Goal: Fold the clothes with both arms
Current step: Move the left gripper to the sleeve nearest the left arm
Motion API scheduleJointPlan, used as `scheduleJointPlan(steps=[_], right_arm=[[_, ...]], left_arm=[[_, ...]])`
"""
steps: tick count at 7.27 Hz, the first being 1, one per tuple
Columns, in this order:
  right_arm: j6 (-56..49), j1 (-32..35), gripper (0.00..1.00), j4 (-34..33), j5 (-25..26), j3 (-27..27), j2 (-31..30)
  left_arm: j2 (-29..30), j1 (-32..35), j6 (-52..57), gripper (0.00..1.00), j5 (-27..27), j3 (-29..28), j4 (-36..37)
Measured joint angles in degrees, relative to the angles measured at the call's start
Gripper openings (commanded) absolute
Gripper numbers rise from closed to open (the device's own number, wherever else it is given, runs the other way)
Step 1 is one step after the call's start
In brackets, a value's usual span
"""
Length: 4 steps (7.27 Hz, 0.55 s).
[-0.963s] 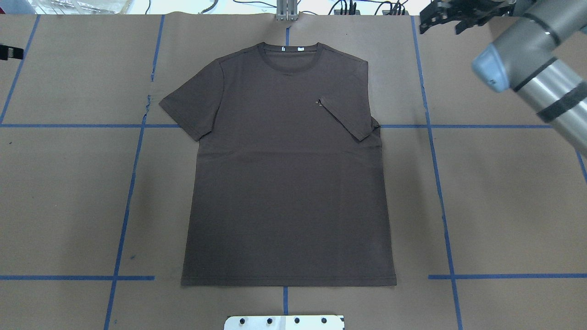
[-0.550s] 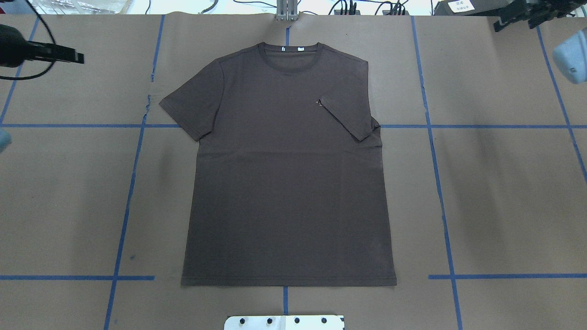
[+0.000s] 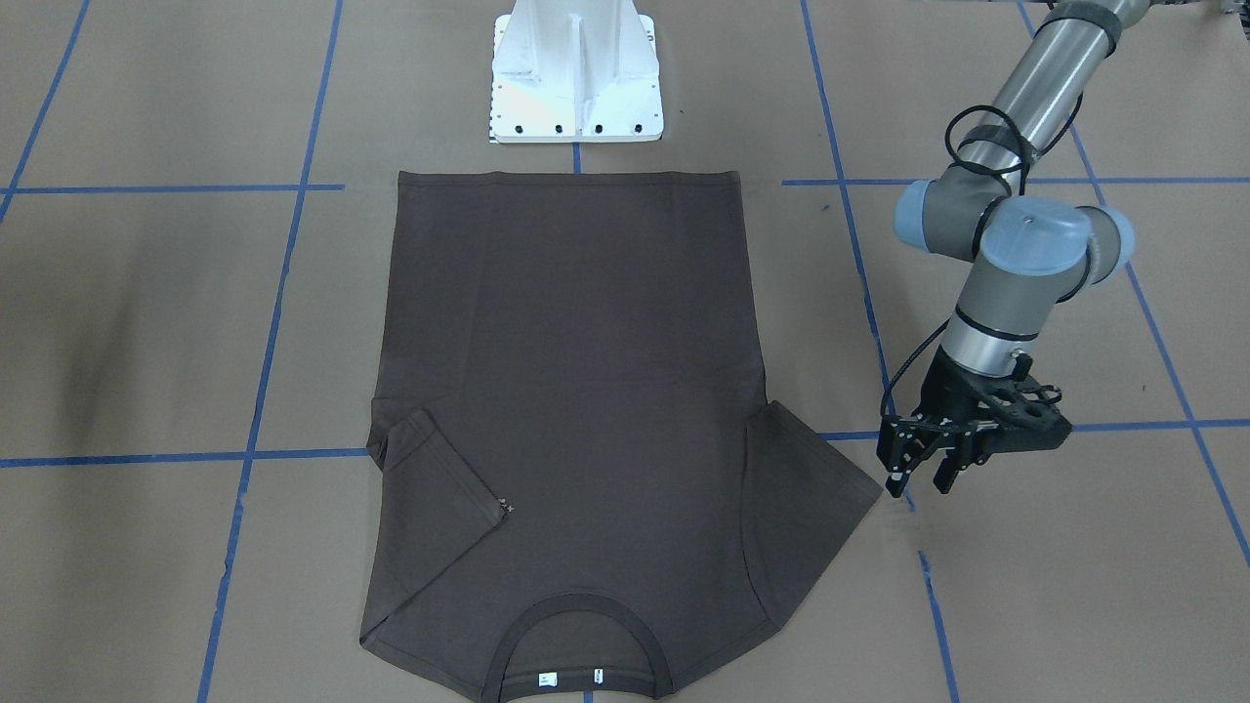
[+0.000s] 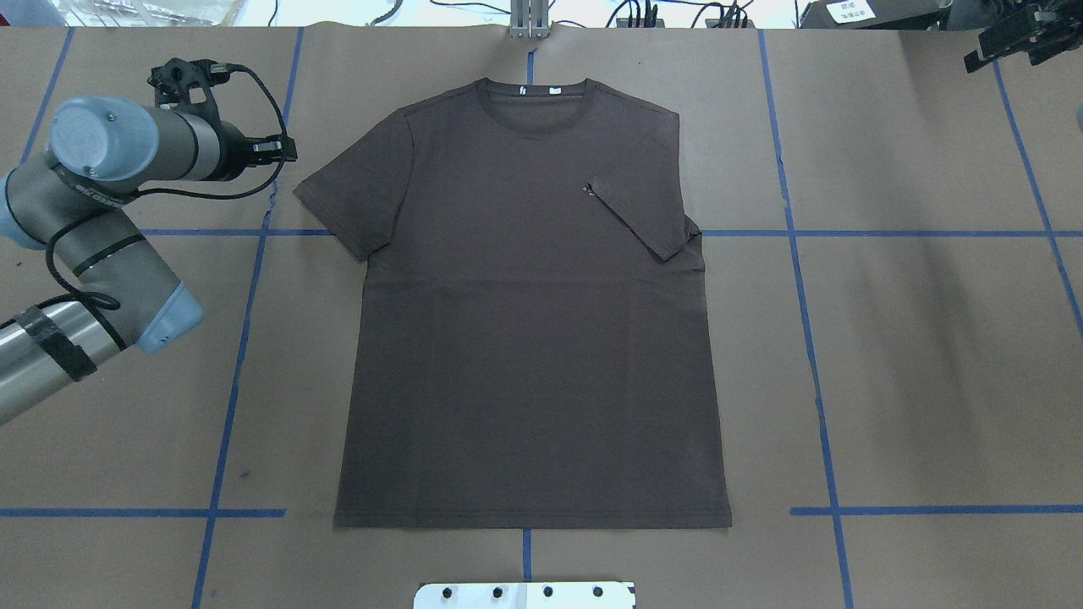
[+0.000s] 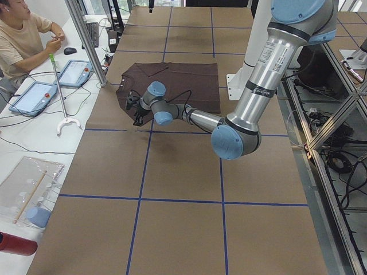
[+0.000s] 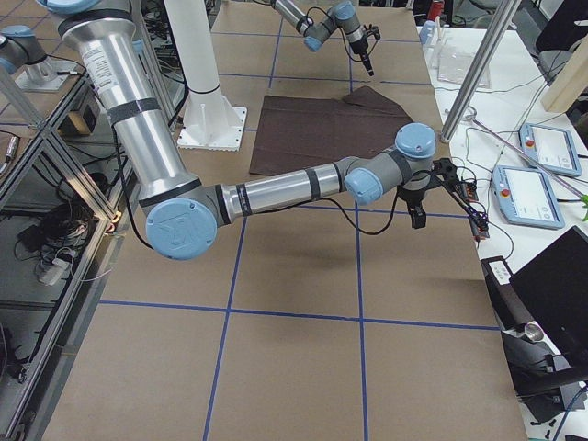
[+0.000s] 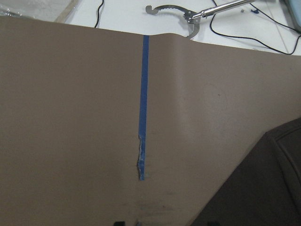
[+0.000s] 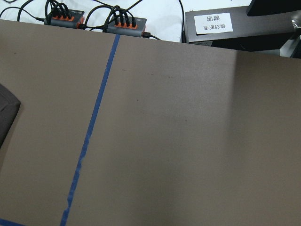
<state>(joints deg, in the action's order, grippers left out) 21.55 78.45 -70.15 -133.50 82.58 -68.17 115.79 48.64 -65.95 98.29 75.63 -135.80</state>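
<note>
The dark brown T-shirt [image 4: 525, 338] lies flat, front up, with its collar at the table's far edge. Its sleeve [image 4: 643, 211] on my right side is folded in over the chest. The other sleeve [image 4: 347, 199] is spread out flat. My left gripper [image 3: 918, 480] hangs open and empty just above the paper, a short way outside that spread sleeve's tip [image 3: 869, 493]. In the overhead view the left gripper [image 4: 286, 150] points toward the shirt. My right gripper [image 4: 1003, 52] sits open and empty at the far right corner, well away from the shirt.
Brown paper with blue tape lines [image 4: 804, 338] covers the table. The white pedestal base [image 3: 576, 88] stands at the shirt's hem. A person [image 5: 23, 40] sits at a side desk with tablets [image 5: 34, 97]. Power strips [image 8: 122, 21] lie past the far edge.
My left arm has swung into the overhead view and brought its gripper down beside the spread sleeve. My right arm has pulled further back to the far right corner. The shirt has not moved.
</note>
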Motion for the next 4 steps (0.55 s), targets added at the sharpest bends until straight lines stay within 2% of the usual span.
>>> scheduleJointPlan(steps=[3,4], right_arm=[[-0.01,0.03,1.00,0.08,-0.01,0.48,-0.78],[-0.01,0.03,1.00,0.10,0.00,0.53,-0.91]], left_arm=[[1.34,-3.14,0.03,0.65,-1.84,-2.68,-0.11],[1.55,-3.72,0.11,0.61,-2.14,-3.12,-0.14]])
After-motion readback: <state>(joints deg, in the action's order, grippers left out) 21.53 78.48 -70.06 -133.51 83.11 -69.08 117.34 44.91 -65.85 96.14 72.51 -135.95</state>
